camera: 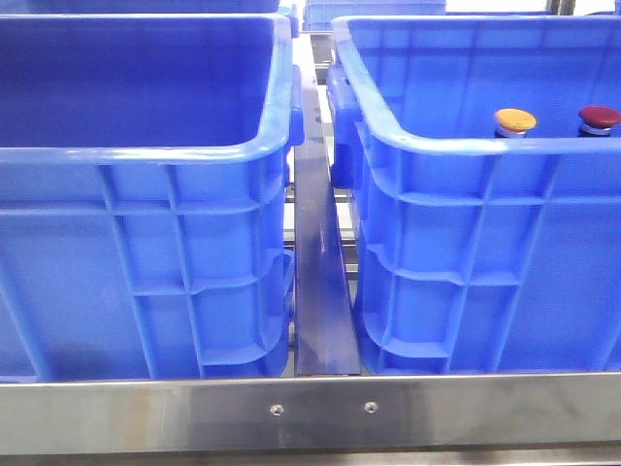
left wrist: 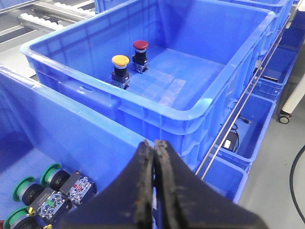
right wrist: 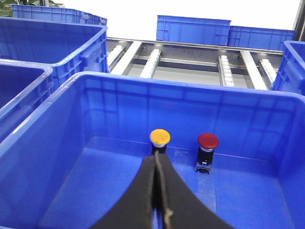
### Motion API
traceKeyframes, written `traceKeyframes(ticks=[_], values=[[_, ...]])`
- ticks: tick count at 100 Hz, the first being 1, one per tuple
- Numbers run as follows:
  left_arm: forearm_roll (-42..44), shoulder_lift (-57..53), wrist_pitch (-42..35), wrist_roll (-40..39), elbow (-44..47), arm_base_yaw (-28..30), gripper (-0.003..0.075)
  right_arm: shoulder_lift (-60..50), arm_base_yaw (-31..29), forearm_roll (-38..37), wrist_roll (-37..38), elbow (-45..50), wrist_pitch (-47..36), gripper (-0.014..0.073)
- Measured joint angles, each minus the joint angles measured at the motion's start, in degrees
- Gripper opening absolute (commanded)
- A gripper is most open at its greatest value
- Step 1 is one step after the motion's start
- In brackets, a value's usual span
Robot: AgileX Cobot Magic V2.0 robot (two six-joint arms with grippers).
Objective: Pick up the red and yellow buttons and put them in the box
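Yellow button (right wrist: 160,137) and red button (right wrist: 208,141) stand upright, side by side but apart, on the floor of the box (right wrist: 57,191) near its far wall. Judged placed; nothing visibly left to move. My right tool (right wrist: 157,191) hangs over the box, clenched, empty. My left tool (left wrist: 153,181) is clenched too, empty, above the neighbouring crate (left wrist: 57,133) holding green-capped buttons (left wrist: 28,191). Nothing obstructs.

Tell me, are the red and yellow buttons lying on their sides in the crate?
No, the yellow button and red button both stand upright, caps up, on the crate floor.
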Motion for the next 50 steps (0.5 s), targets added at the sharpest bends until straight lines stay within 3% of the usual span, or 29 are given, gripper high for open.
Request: traceKeyframes(ticks=[26, 50], values=[[-0.6, 0.0, 0.0, 0.0, 0.0, 0.4, -0.0019, 0.0, -0.1, 0.0, 0.0, 0.0, 0.0, -0.0067], [-1.4, 0.0, -0.6, 0.0, 0.0, 8.9, -0.0019, 0.0, -0.1, 0.0, 0.0, 0.0, 0.0, -0.0067]])
